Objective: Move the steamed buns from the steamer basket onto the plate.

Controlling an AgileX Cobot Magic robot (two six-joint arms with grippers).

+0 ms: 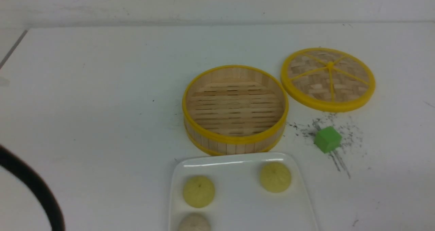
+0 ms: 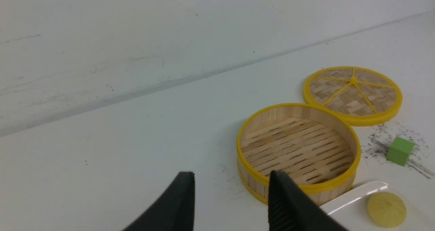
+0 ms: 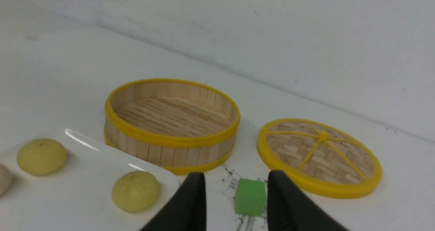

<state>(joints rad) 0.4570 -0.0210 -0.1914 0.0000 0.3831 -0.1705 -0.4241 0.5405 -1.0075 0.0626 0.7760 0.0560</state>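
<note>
Reading the transfer as finished, judging by layout. Seeing the steamer basket [image 1: 234, 139] empty at centre of the front view, with only bare slats inside. Counting all three buns on the plate [image 1: 238, 203] at bottom centre: left yellow bun [image 1: 198, 191] on the plate's left side, right yellow bun [image 1: 275, 177] toward its upper right, off-white bun [image 1: 194, 223] getting cropped by the bottom edge. Noting them well apart, none touching. Spotting the lid [image 1: 328, 79] lying flat at upper right, just beside the basket, and the green cube [image 1: 327, 139] below it among dark scuffs. Finding neither gripper in the front view. Seeing the left gripper [image 2: 231, 181] at the bottom of its wrist view with jaws parted, gripping nothing, pointing at bare table beside the basket wall. Seeing the right gripper [image 3: 237, 178] likewise parted and empty, with the cube on the table beyond the gap, not pinched. Treating the step in hand as clearing out: lifting first, then pulling back, keeping the right fingers off the plate rim and the nearby right yellow bun, avoiding the cube and the basket wall, clamping on nothing. Checking afterwards that the off-white bun is sitting fully on the plate, its lower part being out of frame here.
</note>
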